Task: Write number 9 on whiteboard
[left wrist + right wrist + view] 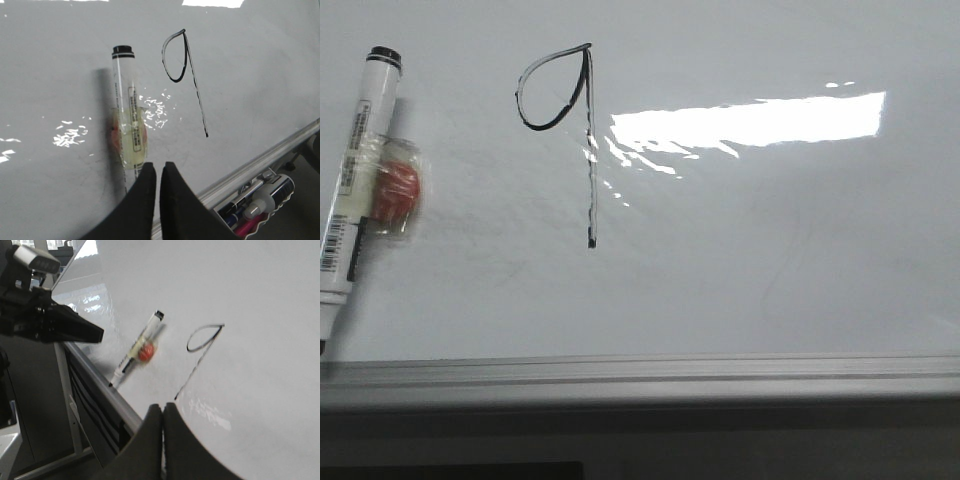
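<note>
The number 9 point(591, 150) is drawn in thin black line on the whiteboard point(770, 260), with a teardrop loop at upper left and a long straight stem. It also shows in the left wrist view point(194, 82) and the right wrist view point(199, 362). A white marker point(355, 190) with a red lump taped to it lies loose on the board, left of the 9. My left gripper point(159, 167) is shut and empty, just short of the marker's point(127, 115) lower end. My right gripper point(162, 406) is shut and empty, near the stem's foot. Neither gripper shows in the front view.
The board's grey aluminium frame edge point(640, 372) runs along the near side. A holder with several spare markers point(260, 202) sits below that edge. Bright glare point(750, 120) lies right of the 9. The left arm point(55, 325) shows beyond the board's edge in the right wrist view.
</note>
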{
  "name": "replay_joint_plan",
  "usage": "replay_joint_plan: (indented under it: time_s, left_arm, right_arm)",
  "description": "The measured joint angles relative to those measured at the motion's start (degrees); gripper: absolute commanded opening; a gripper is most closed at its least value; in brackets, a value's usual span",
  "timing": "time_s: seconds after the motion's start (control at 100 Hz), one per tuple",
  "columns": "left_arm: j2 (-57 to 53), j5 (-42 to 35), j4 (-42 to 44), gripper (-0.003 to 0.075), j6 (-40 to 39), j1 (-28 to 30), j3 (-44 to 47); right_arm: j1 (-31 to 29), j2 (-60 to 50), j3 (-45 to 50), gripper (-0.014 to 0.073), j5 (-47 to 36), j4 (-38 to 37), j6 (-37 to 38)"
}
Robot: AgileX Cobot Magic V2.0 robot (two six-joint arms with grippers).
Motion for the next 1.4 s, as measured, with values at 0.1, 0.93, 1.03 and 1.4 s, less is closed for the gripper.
replay_joint_plan:
  time_s: [0.1, 0.93, 1.03, 1.4]
  left_arm:
    - [0.0, 0.6, 0.0, -0.002, 0.0, 0.0, 0.2]
    - [0.0, 1.1, 8.5, -0.002, 0.0, 0.7, 0.2]
    - [0.0, 0.7, 18.2, -0.002, -5.1, 4.0, 0.2]
    - [-4.5, 12.6, 71.6, -0.002, -60.7, 30.2, 8.3]
  right_arm:
    - [0.0, -5.2, 5.7, -0.0069, -0.9, 0.0, 0.0]
    - [0.0, -10.2, 9.9, -0.0069, -3.6, -0.1, -0.1]
    - [0.0, -10.2, 9.9, -0.0069, -3.6, -0.1, -0.1]
    - [0.0, -10.2, 9.9, -0.0069, -3.6, -0.1, -0.1]
